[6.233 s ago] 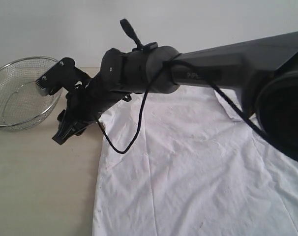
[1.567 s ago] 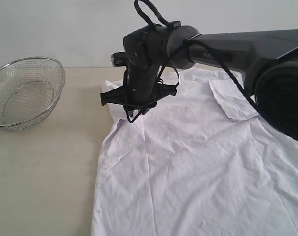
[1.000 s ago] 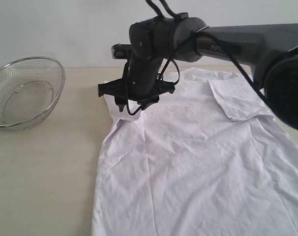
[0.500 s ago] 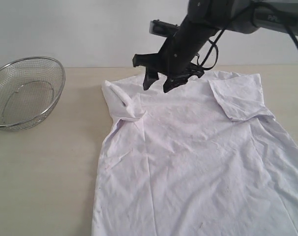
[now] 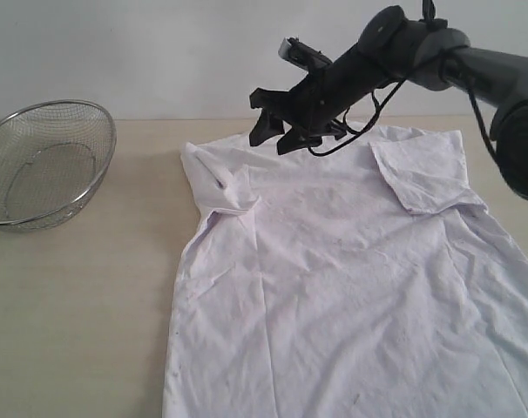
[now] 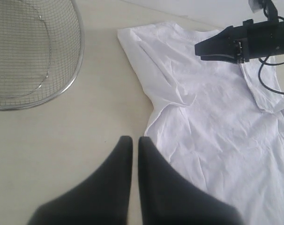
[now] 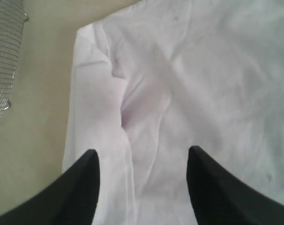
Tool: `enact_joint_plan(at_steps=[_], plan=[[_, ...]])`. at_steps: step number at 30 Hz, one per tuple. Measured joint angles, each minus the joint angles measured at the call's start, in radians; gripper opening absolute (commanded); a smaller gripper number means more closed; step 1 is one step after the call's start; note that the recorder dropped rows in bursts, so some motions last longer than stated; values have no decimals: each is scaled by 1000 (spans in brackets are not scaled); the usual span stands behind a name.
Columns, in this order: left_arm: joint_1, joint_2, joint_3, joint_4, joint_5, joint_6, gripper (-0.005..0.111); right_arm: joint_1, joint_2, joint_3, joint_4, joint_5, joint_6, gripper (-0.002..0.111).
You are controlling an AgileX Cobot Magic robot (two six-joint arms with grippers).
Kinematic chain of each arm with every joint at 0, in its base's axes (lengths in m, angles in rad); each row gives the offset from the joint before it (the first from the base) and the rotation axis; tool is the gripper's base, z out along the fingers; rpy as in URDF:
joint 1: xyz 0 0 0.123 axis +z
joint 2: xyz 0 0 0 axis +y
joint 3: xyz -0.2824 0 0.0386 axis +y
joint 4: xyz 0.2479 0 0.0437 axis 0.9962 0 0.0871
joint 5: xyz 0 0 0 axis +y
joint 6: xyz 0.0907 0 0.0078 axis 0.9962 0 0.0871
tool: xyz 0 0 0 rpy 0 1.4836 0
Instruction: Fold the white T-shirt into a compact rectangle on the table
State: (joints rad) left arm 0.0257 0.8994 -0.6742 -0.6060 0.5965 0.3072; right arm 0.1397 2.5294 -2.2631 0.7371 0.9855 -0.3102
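The white T-shirt [image 5: 351, 287] lies spread flat on the table [image 5: 81, 305], plain side up, with both short sleeves folded inward over the body. My right gripper [image 5: 271, 142] hangs open and empty in the air above the collar end, near the folded left sleeve [image 5: 220, 187]. Its own view looks down between its wide-apart fingers [image 7: 142, 152] at that sleeve fold of the shirt [image 7: 203, 70]. My left gripper [image 6: 135, 140] is shut with nothing in it, over bare table [image 6: 62, 131] just beside the shirt's [image 6: 217, 126] side edge. It is outside the exterior view.
A silver wire-mesh bowl [image 5: 46, 165] stands at the far left of the table, apart from the shirt, also seen as the mesh bowl [image 6: 29, 51] and as a bowl rim [image 7: 3, 51]. A pale wall runs behind the table.
The right gripper, which was down at the left sleeve, has drawn back toward the collar, open. The sleeve stays folded onto the shirt. The left gripper has not visibly changed.
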Motion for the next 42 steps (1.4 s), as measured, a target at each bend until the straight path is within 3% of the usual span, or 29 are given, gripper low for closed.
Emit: enact_joint_plan(at_steps=[7,14,18,24,27,33,37,42], plan=[[0,2,0,-17,2,46,5,0,67,-97,10,26,-29,48],[0,171,-18,-267,69,268,5,0,54,-98,4,126,-50,13],[0,357,-101,-332,131,339,5,-3,18,-95,4,179,-29,0],[0,603,-318,-379,208,370,5,-8,-69,11,-32,221,-14,0],[0,711,-450,-413,265,375,5,-10,-128,127,-49,216,-21,0],[-102,1038,-827,-399,355,336,5,-58,-445,685,-63,-47,-81,0],[-158,1249,-1105,-209,368,176,5,-57,-649,1070,-65,-288,-131,0],[-166,1449,-1426,6,477,-21,5,-57,-762,1287,-70,-414,-203,0]])
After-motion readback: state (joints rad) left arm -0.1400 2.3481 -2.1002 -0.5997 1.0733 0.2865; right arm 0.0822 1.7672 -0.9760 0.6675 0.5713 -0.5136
